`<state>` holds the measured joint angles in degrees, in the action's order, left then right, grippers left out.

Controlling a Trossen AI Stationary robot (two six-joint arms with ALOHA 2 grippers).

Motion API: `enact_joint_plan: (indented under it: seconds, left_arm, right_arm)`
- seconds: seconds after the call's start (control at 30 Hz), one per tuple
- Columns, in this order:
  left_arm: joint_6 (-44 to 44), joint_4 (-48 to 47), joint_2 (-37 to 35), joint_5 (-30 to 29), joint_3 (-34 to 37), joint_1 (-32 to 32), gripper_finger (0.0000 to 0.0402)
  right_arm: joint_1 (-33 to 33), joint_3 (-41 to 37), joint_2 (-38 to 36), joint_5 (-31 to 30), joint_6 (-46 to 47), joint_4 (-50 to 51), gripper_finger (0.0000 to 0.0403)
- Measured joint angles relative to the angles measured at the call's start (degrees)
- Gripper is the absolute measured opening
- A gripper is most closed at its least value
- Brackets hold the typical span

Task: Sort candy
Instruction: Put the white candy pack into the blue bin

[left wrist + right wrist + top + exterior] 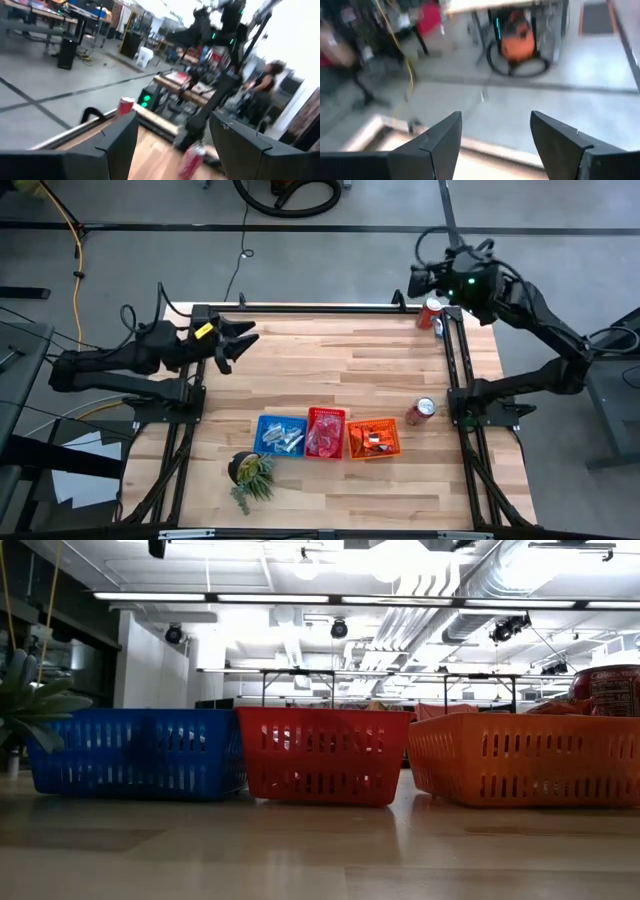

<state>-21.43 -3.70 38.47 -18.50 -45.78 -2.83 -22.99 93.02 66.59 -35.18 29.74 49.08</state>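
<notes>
Far from both tools, candy (323, 436) fills the baskets (375, 452).

The left arm stretches along the table's left edge near the far corner, its left gripper (232, 343) raised above the wood, fingers (117, 142) spread wide and holding nothing. The right arm folds back over the far right corner, its right gripper (420, 280) lifted past the table edge, fingers (442, 140) also parted and empty.
</notes>
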Motion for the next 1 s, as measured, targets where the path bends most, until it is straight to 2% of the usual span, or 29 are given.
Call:
enact_joint_plan:
  seconds: [0.13,0.23,0.3,0.43,0.53,0.7,0.87,1.0]
  left_arm:
    - [-7.38,5.81,-2.86,0.76,5.00,-0.16,0.0232]
    - [-6.13,2.64,-4.92,2.42,6.55,-0.17,0.0232]
    - [-6.75,-0.93,-5.83,2.32,6.64,-0.63,0.0232]
    - [-7.91,-3.52,-6.33,2.12,6.62,-3.26,0.0232]
    - [-8.31,-4.59,-5.18,2.61,6.62,-5.53,0.0232]
    - [-8.49,-3.76,-1.95,7.55,6.62,-7.99,0.0232]
    - [-7.83,2.83,1.04,9.01,6.62,-10.11,0.0232]
    - [-8.11,11.53,4.54,8.71,6.62,-14.22,0.0232]
  right_arm:
    - [-0.89,-0.18,0.59,8.03,5.43,14.67,0.0231]
    - [0.69,-1.19,1.23,12.00,6.62,25.00,0.0231]
    - [3.16,-4.63,0.67,12.86,9.73,27.34,0.0231]
    - [8.91,-15.69,-1.91,16.08,17.52,25.36,0.0231]
    - [14.31,-25.01,-3.51,16.75,24.69,20.35,0.0231]
    - [19.82,-35.22,-4.41,19.10,32.81,14.88,0.0231]
    - [17.64,-42.04,-3.87,17.53,37.27,15.10,0.0231]
    - [9.07,-47.64,-3.87,13.51,36.31,13.27,0.0231]
